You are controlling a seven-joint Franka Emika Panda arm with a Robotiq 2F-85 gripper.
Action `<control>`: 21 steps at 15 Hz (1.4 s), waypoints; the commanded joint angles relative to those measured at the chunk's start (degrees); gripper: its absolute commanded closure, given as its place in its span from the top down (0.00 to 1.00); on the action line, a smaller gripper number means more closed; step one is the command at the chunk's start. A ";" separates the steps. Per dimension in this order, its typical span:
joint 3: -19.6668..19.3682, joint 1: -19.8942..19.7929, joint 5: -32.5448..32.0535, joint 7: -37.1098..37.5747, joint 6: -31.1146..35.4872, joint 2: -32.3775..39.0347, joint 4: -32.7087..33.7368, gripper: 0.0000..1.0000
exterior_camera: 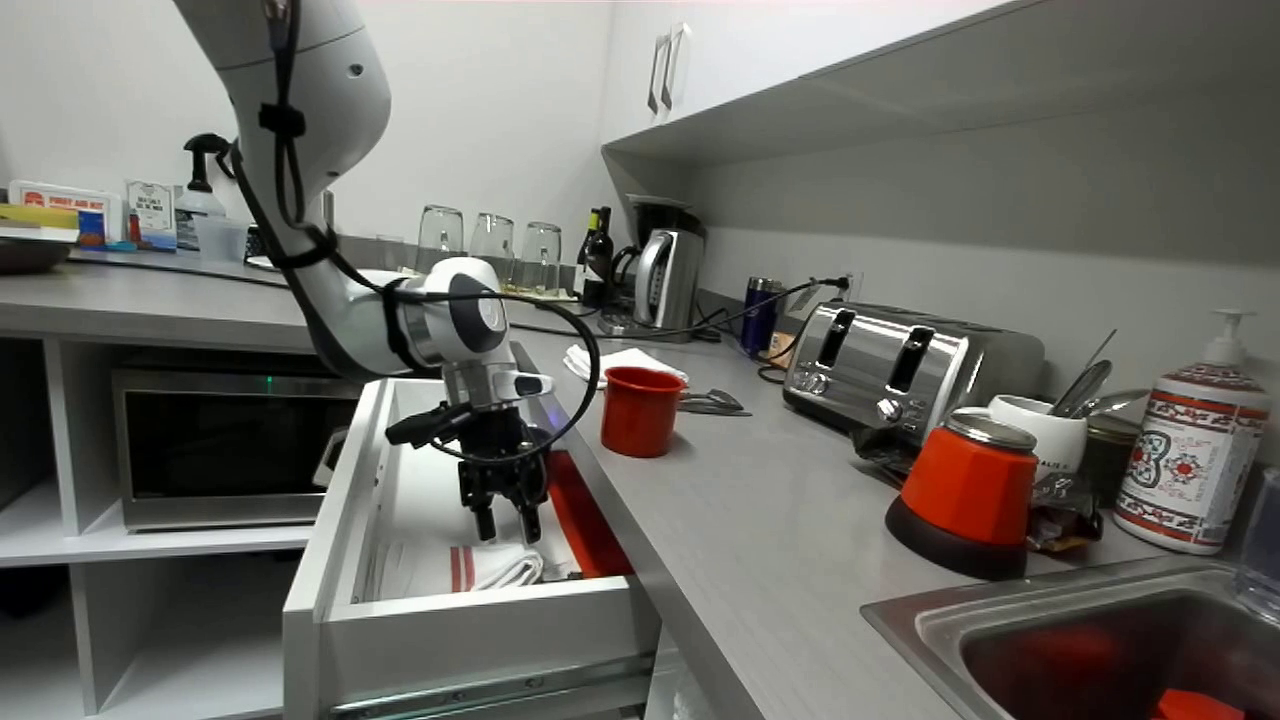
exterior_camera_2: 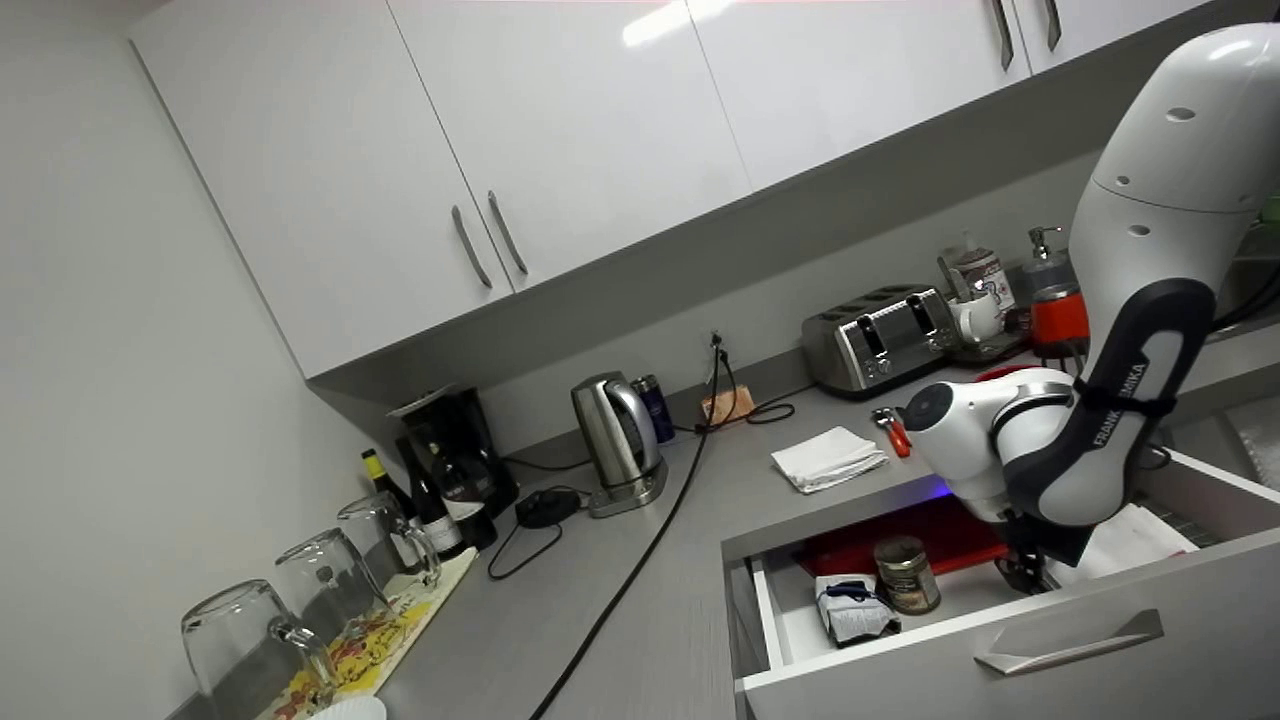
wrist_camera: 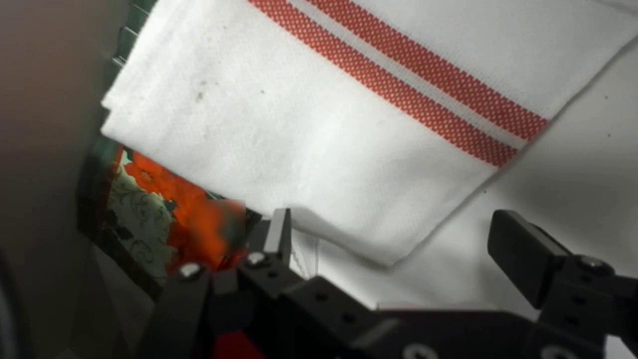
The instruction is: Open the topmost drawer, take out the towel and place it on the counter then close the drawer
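Note:
Pulled out from its cabinet, the topmost drawer (exterior_camera: 470, 603) (exterior_camera_2: 870, 672) stands open in both exterior views. Inside lies the towel (exterior_camera: 500, 568) (wrist_camera: 359, 114), a folded white cloth with two red stripes. My gripper (exterior_camera: 508, 528) (wrist_camera: 394, 217) points down into the drawer, close to the towel, with its jaws wide apart. One corner of the cloth shows in the gap between the fingers (wrist_camera: 521, 249) in the wrist view; nothing is gripped. Whether a fingertip touches the cloth I cannot tell. Alongside the drawer runs the grey counter (exterior_camera: 720, 500) (exterior_camera_2: 640, 650).
The drawer also holds a red flat item (exterior_camera: 585, 520), a can (exterior_camera_2: 907, 575) and a small packet (exterior_camera_2: 855, 610). On the counter are a red cup (exterior_camera: 640, 412), a folded white cloth (exterior_camera_2: 828, 458) and a toaster (exterior_camera: 905, 370). Drawer walls flank the gripper.

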 commanded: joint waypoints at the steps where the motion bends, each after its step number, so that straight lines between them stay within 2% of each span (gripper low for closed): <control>1: -0.90 0.51 2.11 -1.71 -1.14 1.08 1.82 1.00; 10: -0.78 0.26 2.77 -1.43 -2.16 0.94 1.40 1.00; 19: -3.98 1.21 2.86 5.46 -1.69 2.33 -0.24 1.00; 20: -4.02 1.14 2.87 5.74 -1.80 2.27 -0.34 0.75; 21: -4.09 1.18 2.80 5.93 -1.88 2.19 -0.38 0.74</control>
